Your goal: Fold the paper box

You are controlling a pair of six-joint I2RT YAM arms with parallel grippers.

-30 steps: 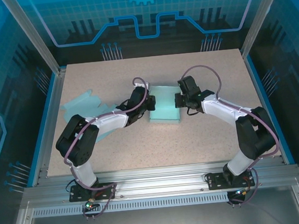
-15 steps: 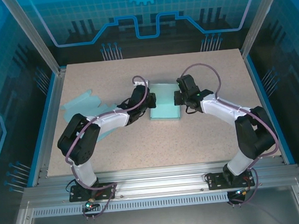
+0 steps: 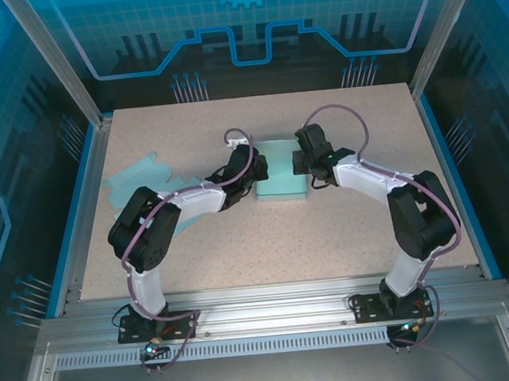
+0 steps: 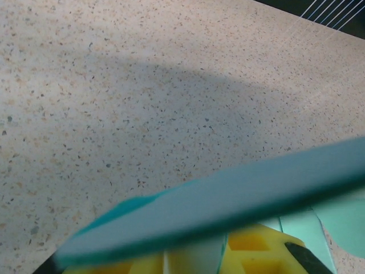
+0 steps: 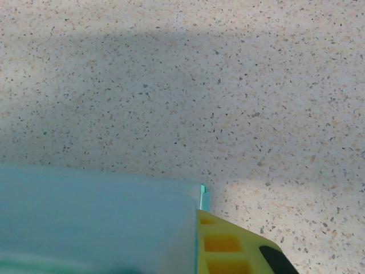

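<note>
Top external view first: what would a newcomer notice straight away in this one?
The pale teal paper box at the middle of the table draws the eye, with both arms arched in on it: the left gripper at its left side, the right gripper shut on its right edge. Next comes a flat teal paper sheet lying apart near the table's left edge.

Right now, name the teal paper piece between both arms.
The partly folded pale teal paper box mid-table; the flat teal paper sheet lies far left, apart from both jaws.
</note>
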